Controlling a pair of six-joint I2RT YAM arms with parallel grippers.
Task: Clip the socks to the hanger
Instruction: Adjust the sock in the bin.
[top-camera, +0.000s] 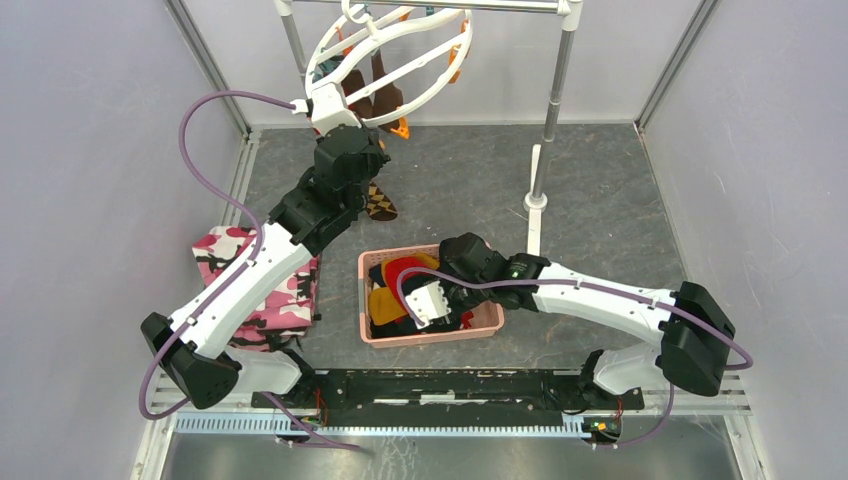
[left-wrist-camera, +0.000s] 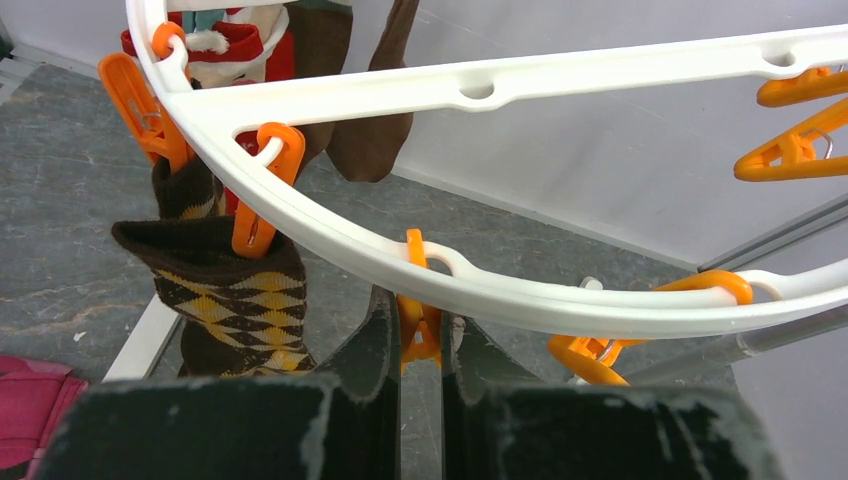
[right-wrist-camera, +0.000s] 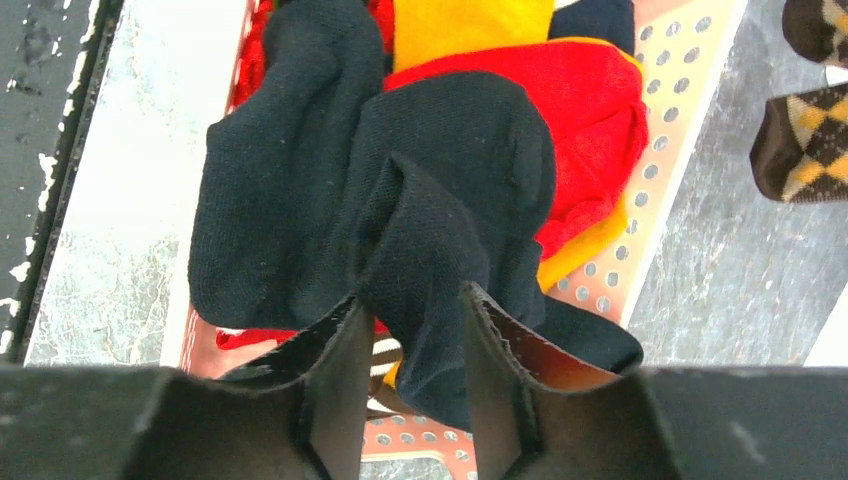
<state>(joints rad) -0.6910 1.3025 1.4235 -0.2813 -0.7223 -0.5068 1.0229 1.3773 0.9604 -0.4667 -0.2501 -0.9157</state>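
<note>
Two grippers are at separate spots on the grey counter (top-camera: 600, 200). The left gripper (left-wrist-camera: 420, 325) is raised to the white round hanger (left-wrist-camera: 620, 72), which hangs from the metal rack (top-camera: 560, 70) along the far edge, left of centre. Its fingers are drawn almost together, pinching an orange clip (left-wrist-camera: 414, 250) that dangles from the hanger's outer ring. Just left of it, another orange clip holds a brown-tan argyle sock (left-wrist-camera: 235, 290) by the cuff.

The right gripper (right-wrist-camera: 405, 300) is down in the pink perforated basket (top-camera: 430, 338), which sits mid-counter toward the near edge. It stands about half open, astride a raised fold of a black sock (right-wrist-camera: 450, 150) that fills the gap between its fingers. A red sock (right-wrist-camera: 590, 100) and a mustard yellow sock (right-wrist-camera: 470, 25) lie under and beside the black one. A pink camouflage cloth (top-camera: 225, 250) lies at the left edge.
</note>
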